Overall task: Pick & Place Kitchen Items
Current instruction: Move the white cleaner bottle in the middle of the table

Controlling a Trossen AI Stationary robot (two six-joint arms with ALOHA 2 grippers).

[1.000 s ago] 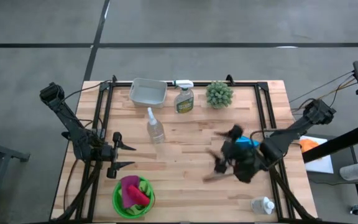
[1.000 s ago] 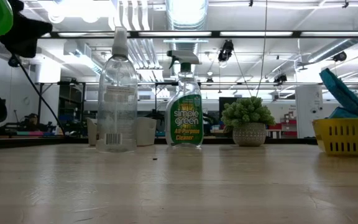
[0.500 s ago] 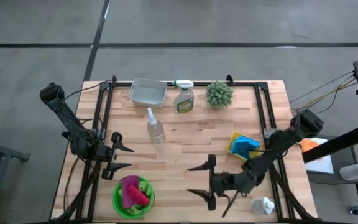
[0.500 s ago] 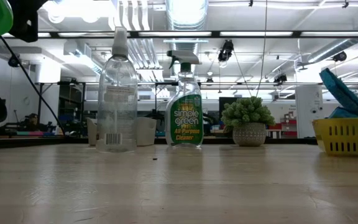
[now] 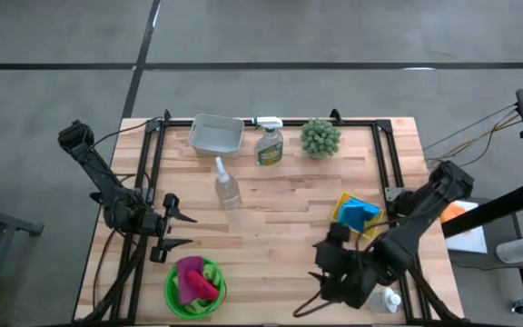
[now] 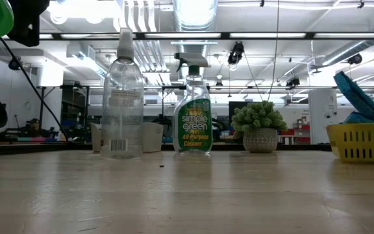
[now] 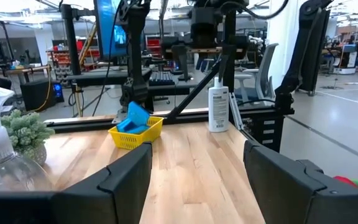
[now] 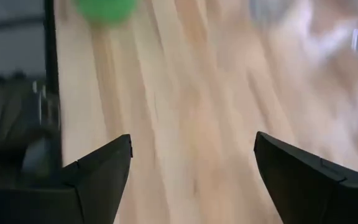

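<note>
The wooden surface (image 5: pixel 271 195) is being used as a sorting area: cloths are being kept bundled in one green bowl (image 5: pixel 195 287) and blue sponges in one yellow basket (image 5: pixel 356 213), presumably as drop spots. Two spray bottles (image 5: pixel 227 185) (image 5: pixel 268 143), one grey tray (image 5: pixel 216 134) and one white bottle (image 5: pixel 384 299) are standing loose. The left gripper (image 5: pixel 172 228) is being held idle, jaws apart and empty, above the bowl, while the right gripper (image 5: pixel 320 282) is being moved near the white bottle, jaws wide apart, nothing gripped.
</note>
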